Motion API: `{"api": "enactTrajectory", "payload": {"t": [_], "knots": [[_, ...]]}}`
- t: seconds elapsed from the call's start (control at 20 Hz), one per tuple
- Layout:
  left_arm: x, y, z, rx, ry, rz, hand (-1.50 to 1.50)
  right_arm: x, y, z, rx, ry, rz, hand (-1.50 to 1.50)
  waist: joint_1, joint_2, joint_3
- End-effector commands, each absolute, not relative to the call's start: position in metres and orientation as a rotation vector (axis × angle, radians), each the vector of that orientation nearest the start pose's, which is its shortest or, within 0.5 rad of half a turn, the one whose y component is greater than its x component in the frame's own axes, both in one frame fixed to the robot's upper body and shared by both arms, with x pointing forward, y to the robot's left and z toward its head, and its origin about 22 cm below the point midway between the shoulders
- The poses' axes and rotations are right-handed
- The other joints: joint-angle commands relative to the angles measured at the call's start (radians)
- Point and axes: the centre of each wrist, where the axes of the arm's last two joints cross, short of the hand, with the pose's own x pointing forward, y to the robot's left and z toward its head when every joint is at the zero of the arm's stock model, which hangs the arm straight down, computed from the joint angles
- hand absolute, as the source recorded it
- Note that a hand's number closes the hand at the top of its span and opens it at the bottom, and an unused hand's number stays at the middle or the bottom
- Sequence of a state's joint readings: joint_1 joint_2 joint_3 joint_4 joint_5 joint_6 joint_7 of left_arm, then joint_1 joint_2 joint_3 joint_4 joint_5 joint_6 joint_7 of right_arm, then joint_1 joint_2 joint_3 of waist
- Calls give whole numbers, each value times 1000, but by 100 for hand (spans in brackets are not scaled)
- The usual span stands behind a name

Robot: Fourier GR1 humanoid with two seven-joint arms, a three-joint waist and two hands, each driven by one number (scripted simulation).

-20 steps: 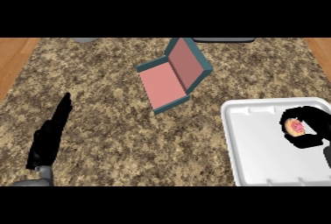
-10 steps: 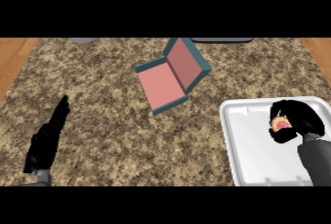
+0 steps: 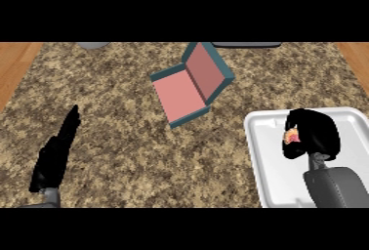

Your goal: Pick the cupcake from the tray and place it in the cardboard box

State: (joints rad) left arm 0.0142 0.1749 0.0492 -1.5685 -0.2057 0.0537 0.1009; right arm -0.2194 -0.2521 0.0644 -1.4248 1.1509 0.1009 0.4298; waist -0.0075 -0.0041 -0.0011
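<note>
Cupcake (image 3: 292, 136) is sitting on the white tray (image 3: 259, 161) at right as your right hand (image 3: 314, 134), moved left together with it since a second ago, is curling its fingers round it; the lift toward the box (image 3: 189, 89) looks next. Your left hand (image 3: 54, 156) is resting open, near left.

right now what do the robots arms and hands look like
Both hands are plain black: the left hand shows as a long, narrow shape, the right hand as a rounded bulk. Each joins a smooth grey forearm with rounded edges. No cables, markings or sleeves show.
</note>
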Motion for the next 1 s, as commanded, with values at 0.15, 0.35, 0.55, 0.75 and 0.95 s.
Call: {"api": "enactTrajectory", "payload": {"t": [0.15, 0.35, 0.55, 0.75, 0.95], "knots": [[238, 285, 6, 369, -1453, -212, 0, 284, -228, 98, -1142, -1219, 819, 150, 5, 1, 1], [236, 287, 3, 375, -1433, -181, 0, 282, -210, 129, -988, -1542, 656, 150, 6, 0, 1], [239, 284, 10, 370, -1449, -202, 0, 289, -202, 142, -901, -1645, 656, 150, 11, 4, 1], [255, 272, 29, 370, -1454, -200, 0, 288, -177, 184, -854, -1711, 677, 150, 9, 3, 1], [257, 283, 18, 370, -1442, -198, 0, 324, -150, 189, -844, -1710, 648, 150, 15, 5, 1]]}}
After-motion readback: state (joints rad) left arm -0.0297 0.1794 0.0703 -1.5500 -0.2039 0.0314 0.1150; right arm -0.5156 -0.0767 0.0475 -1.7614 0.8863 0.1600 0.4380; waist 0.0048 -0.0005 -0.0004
